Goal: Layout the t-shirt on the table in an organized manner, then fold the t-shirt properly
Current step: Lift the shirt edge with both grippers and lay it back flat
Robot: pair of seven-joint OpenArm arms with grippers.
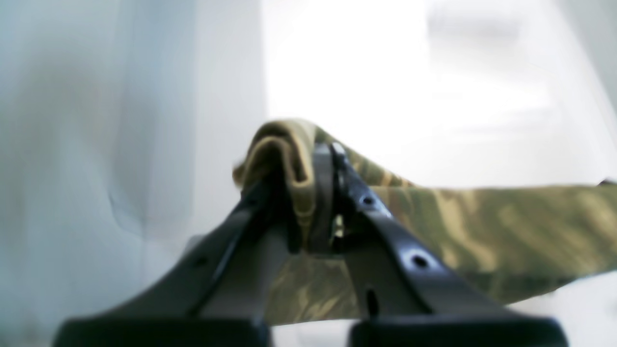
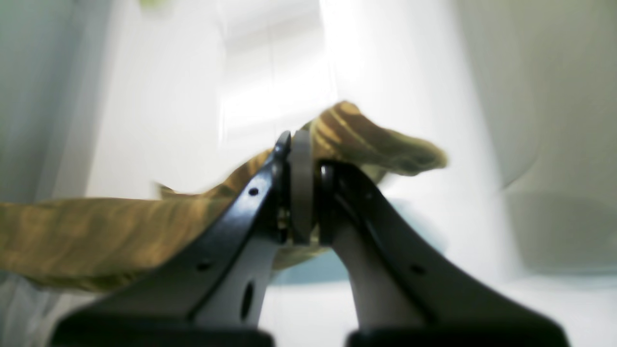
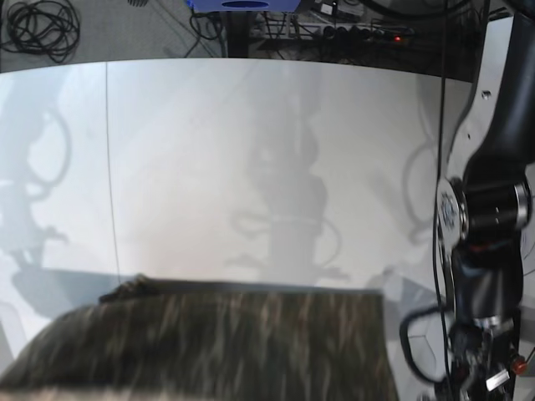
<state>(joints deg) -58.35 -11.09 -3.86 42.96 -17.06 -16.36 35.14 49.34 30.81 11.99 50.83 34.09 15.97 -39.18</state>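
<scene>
The table (image 3: 251,150) is a broad, glossy white surface with a thin dark seam (image 3: 109,167) running near to far on its left side. Beyond the far edge, dark floor carries coiled cables (image 3: 38,29). The t-shirt (image 3: 217,342) is held stretched across the near part of the base view, its lower portion blurred. The left gripper (image 1: 320,159) is clamped tight on a bunched fold of the t-shirt. The right gripper (image 2: 301,149) is likewise closed on the cloth.
</scene>
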